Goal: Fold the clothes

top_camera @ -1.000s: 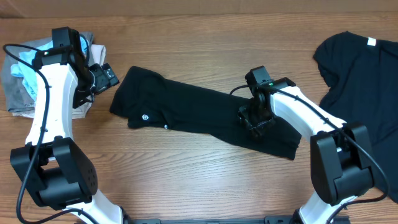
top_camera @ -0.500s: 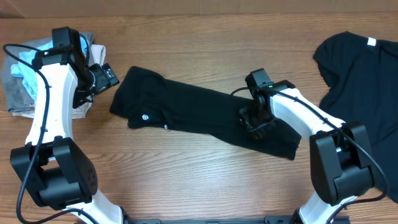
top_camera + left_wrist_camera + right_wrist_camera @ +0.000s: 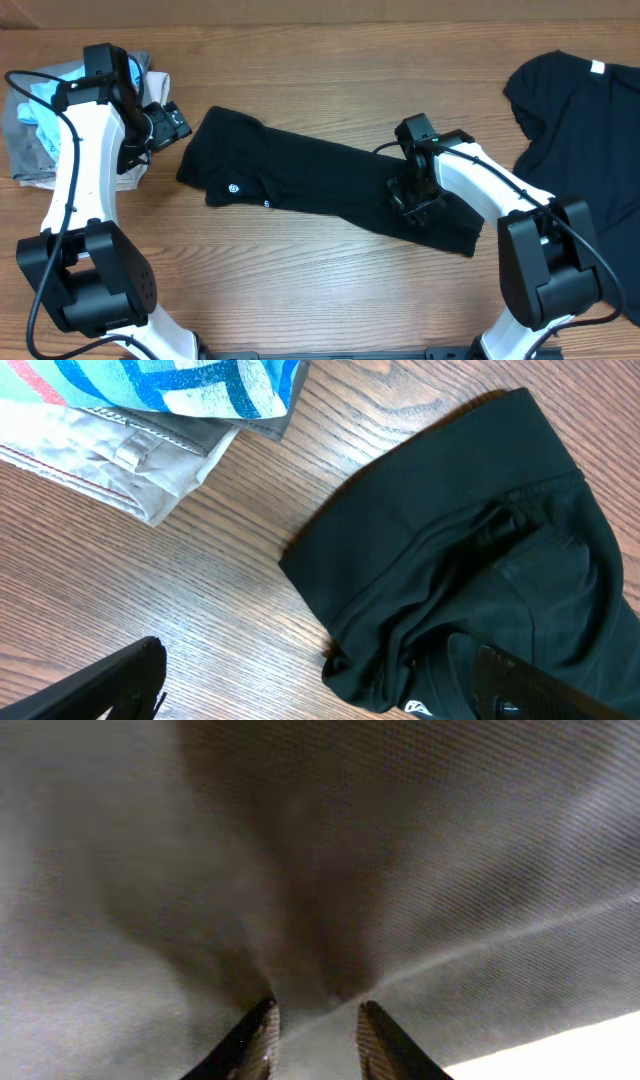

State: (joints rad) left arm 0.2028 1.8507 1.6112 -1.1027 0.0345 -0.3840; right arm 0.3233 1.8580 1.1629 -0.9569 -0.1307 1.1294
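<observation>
1. Long folded black T-shirt of soft fabric (image 3: 320, 185): plain, tiny white round logo (image 3: 233, 187).
2. Spread black T-shirt at right (image 3: 575, 110): small white tag (image 3: 598, 68).
3. Wooden worktop (image 3: 330, 290): brown, streaked grain.
4. Crumpled checked cloth (image 3: 170, 385): blue, turquoise, white.

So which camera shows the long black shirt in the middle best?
The overhead view: the whole shirt lies in it, end to end. The left wrist view shows only one bunched end; the right wrist view shows just cloth close up at the right hand.
</observation>
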